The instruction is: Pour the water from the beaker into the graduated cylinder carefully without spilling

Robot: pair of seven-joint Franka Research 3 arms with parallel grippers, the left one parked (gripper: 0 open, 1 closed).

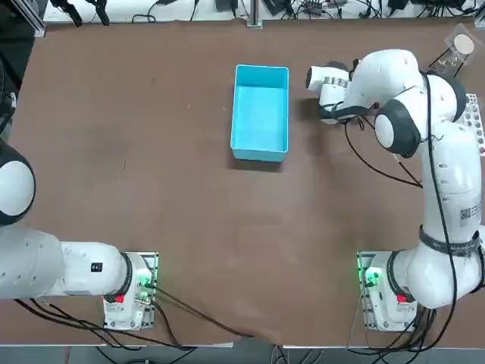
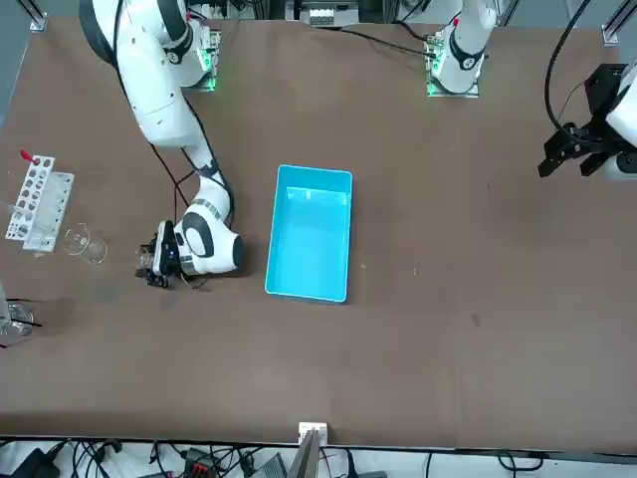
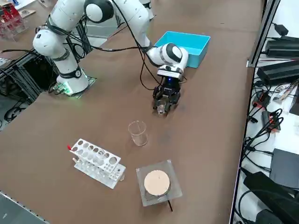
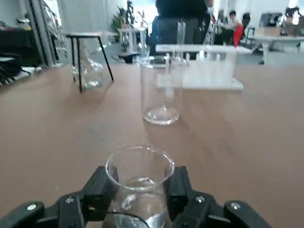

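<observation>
A small clear glass beaker [image 4: 140, 190] with a wide round rim and a little water in it sits between my right gripper's [image 4: 139, 187] two black fingers, which are shut on its sides. It is upright and close to the table top. In the right side view the gripper [image 3: 163, 105] is low over the brown table with the beaker [image 3: 161, 110] at its tips. The graduated cylinder [image 4: 160, 95] is a taller straight-walled clear vessel. It stands upright and untouched a short way beyond the beaker [image 3: 138, 133] [image 2: 85, 245].
A blue tray [image 1: 261, 114] [image 3: 184, 42] lies behind the gripper near mid-table. A white rack with round holes [image 3: 96, 161] [image 2: 40, 204] and a stand with a round cork disc [image 3: 156, 183] sit past the cylinder by the table's right edge.
</observation>
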